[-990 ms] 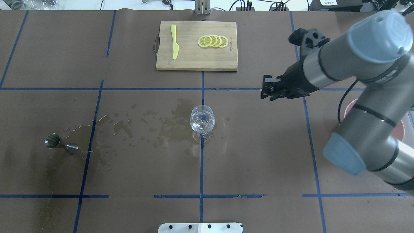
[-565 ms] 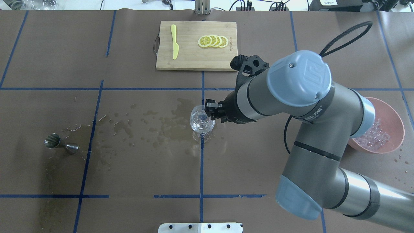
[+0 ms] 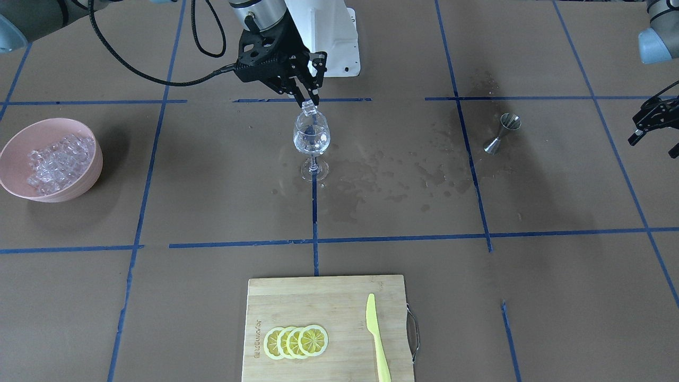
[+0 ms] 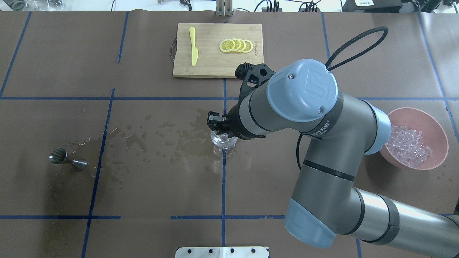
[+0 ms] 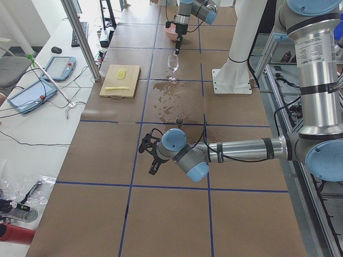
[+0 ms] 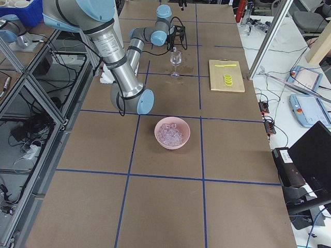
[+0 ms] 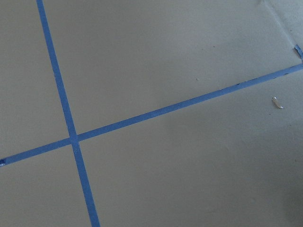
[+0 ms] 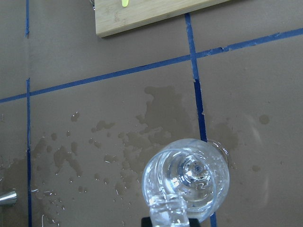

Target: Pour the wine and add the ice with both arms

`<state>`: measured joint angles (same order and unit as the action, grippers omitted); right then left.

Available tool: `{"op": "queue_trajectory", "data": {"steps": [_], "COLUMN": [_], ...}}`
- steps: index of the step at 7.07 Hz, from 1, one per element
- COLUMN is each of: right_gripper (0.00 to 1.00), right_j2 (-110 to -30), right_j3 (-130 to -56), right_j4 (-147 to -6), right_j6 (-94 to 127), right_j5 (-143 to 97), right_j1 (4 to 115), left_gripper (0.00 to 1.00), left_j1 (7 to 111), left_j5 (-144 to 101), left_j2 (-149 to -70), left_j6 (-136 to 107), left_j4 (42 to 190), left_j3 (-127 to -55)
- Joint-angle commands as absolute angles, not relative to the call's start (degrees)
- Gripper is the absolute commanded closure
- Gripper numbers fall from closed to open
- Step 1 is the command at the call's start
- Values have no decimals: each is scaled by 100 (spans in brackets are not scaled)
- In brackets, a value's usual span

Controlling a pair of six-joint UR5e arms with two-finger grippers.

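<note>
A stemmed wine glass (image 3: 311, 139) stands at the table's middle with a little clear wine (image 3: 312, 144) in its bowl. My right gripper (image 3: 310, 105) hangs just above its rim, shut on one clear ice cube (image 3: 308, 110). The right wrist view looks down on the cube (image 8: 166, 213) over the glass mouth (image 8: 189, 177). In the overhead view the right gripper (image 4: 215, 123) covers part of the glass (image 4: 223, 142). More ice (image 4: 408, 145) fills a pink bowl (image 4: 444, 143). My left gripper (image 3: 655, 127) hangs open and empty far off at the table's side.
A steel jigger (image 4: 68, 160) lies on its side amid wet spill marks (image 4: 168, 138). A wooden cutting board (image 4: 218, 68) at the far edge carries lemon slices (image 4: 236, 46) and a yellow knife (image 4: 193, 46). The left wrist view shows only brown paper and blue tape (image 7: 71, 137).
My right arm has swung left from near the bowl side to over the glass, carrying the ice cube. The bowl has come further into view. The left arm has not visibly moved.
</note>
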<state>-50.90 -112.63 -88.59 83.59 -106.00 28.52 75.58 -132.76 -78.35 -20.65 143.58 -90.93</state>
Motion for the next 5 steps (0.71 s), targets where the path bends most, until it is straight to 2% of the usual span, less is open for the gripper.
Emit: {"op": "queue_trajectory", "data": {"steps": [1,2,3,5], "right_gripper": [64,14,0,0], "right_j2": [-5054,-5054,-5054,-5271], "right_j3": [-11171,-11162,-11171,-11441], "right_j4": [-8842,-8850,-8859,-8894], "right_j6": [8350,8315,8314,8306], "right_j5": [-10556,-10530,-10521,-10616], "right_j1": [2856,2856,2856,3126], "left_gripper": [0,0,0,0], "left_j1": [7567,7559,7559,7559], "left_j5": [-13271,-13254,-13245,-13236], "left_j2": [-7805,-7805,-7813,-7805], "left_j6": [-2065,-2083,-2100,-2066], "left_j4": [14370,14379,14379,14379], "left_j3": [-9105,-9105,-9097,-9053]}}
